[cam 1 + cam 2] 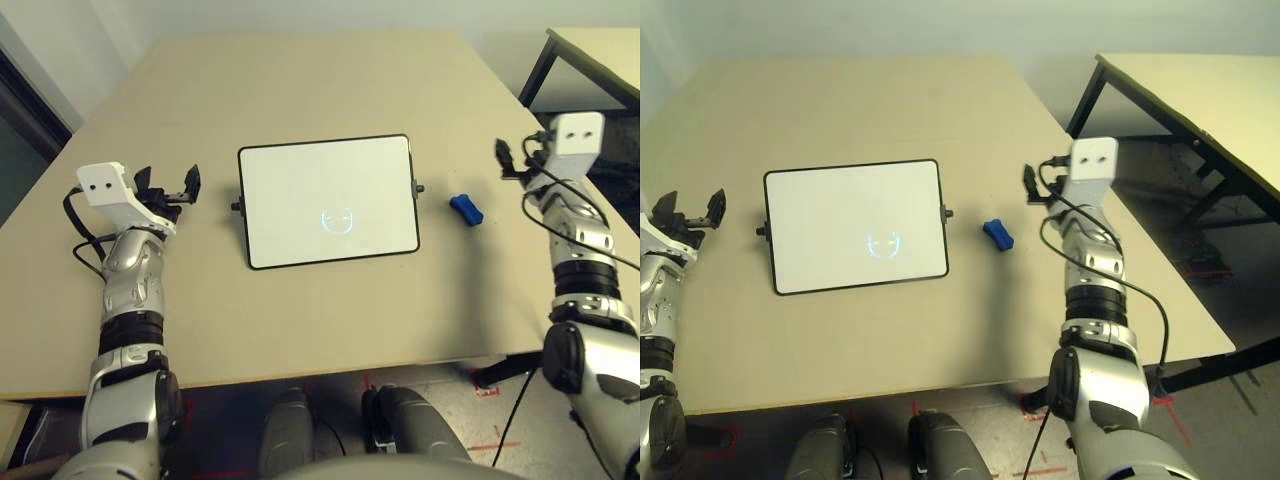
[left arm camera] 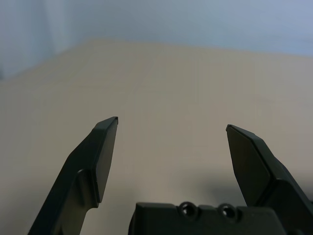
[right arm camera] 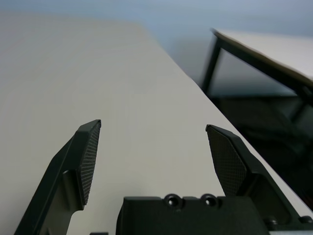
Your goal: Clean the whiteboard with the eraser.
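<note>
While the whiteboard point(image 1: 330, 185) lies near the middle of the left eye view, pale within its thin black rounded frame, the eraser point(image 1: 466, 210) rests on the table point(image 1: 300, 320) just beside its right-hand edge, at the right of centre in that picture; the eraser is a small bright blue block, set at a slant, its upper end leaning toward the board, and the two do not touch. The board itself sits slightly askew, its right side a little higher in the frame than its left; a small black knob juts from each short side, and a faint bluish-white glare mark glows in its lower part. At the left of the same frame the left gripper point(image 1: 172, 187) stands with its two black fingers spread wide, nothing between them; at the upper right the right gripper point(image 1: 520, 165) is likewise wide open and empty, released from any hold, nearer the eraser than the left one is and well apart from the board. Both silver forearms rise from the lower corners; a black cable point(image 1: 570, 235) loops along the right one, and a second table point(image 1: 610, 55) with dark legs shows in the upper right corner.
</note>
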